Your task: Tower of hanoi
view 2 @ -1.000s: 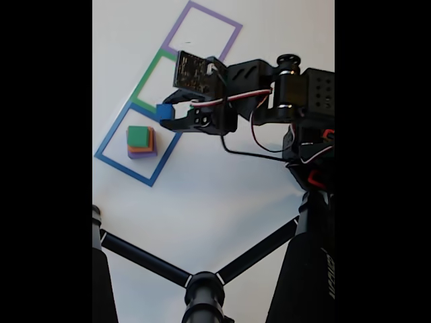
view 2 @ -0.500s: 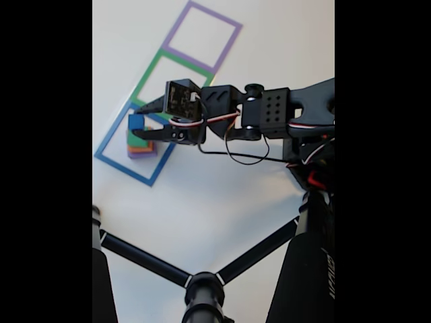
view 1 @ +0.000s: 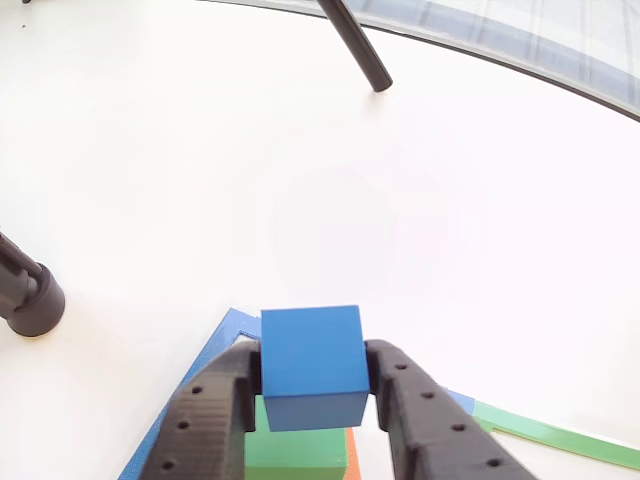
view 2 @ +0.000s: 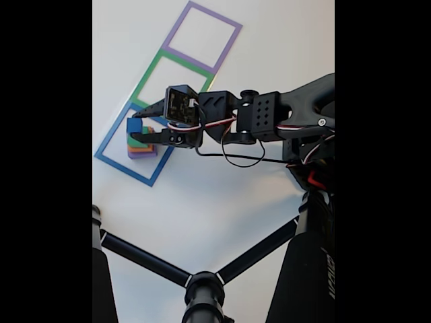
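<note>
Between the fingers [view 1: 215,420] sits the blue cube [view 1: 312,365].

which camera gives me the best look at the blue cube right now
The other view: the blue cube is large and sharp there, clamped between the gripper fingers above the green block. In the fixed view the cube is small, over the stack inside the blue tape square.

No text, label, brand, number or sign can be read in either view. A black stand leg [view 2: 306,269] at the lower right of the fixed view carries pale lettering running along its length, but it is too blurred and too small to make out. The blocks, the tape squares and the arm bear no legible marks.
</note>
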Controlling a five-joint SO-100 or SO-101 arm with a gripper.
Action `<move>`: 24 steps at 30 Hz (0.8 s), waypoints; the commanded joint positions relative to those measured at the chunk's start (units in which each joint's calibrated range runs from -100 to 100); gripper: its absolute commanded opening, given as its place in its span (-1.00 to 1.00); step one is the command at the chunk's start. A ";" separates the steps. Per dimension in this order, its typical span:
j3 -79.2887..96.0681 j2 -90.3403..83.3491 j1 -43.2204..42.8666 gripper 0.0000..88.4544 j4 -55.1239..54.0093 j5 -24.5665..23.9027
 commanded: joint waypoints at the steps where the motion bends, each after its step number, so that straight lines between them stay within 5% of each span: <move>1: -0.13 -0.02 -0.98 -1.00 -1.88 0.54; 24: 1.33 2.97 -0.60 -1.00 -5.20 0.54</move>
